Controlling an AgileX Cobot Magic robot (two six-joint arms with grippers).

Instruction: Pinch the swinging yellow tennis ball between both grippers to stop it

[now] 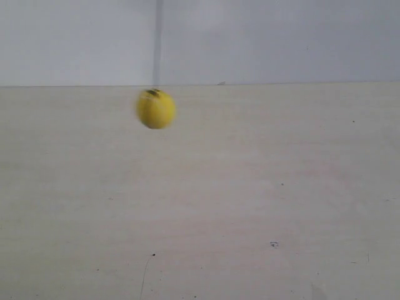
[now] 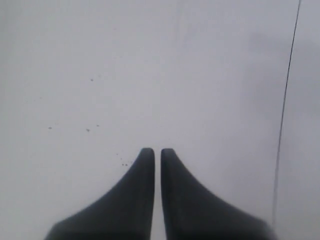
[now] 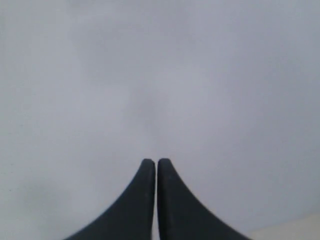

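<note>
The yellow tennis ball (image 1: pixel 155 109) hangs blurred in the air on a faint string (image 1: pixel 157 44), left of centre in the exterior view, just below the pale table's far edge. Neither arm shows in that view. In the left wrist view my left gripper (image 2: pixel 157 150) is shut, its two black pointed jaws nearly touching, with nothing between them. My right gripper (image 3: pixel 153 161) is shut too, with nothing in it. Both face a blank grey-white wall. The ball appears in neither wrist view.
A pale wooden table (image 1: pixel 250 200) with small dark specks fills the lower exterior view, and a grey-white wall (image 1: pixel 281 37) stands behind it. A thin dark line (image 2: pixel 285 110) runs down the wall in the left wrist view. A sliver of table edge (image 3: pixel 295 231) shows by the right gripper.
</note>
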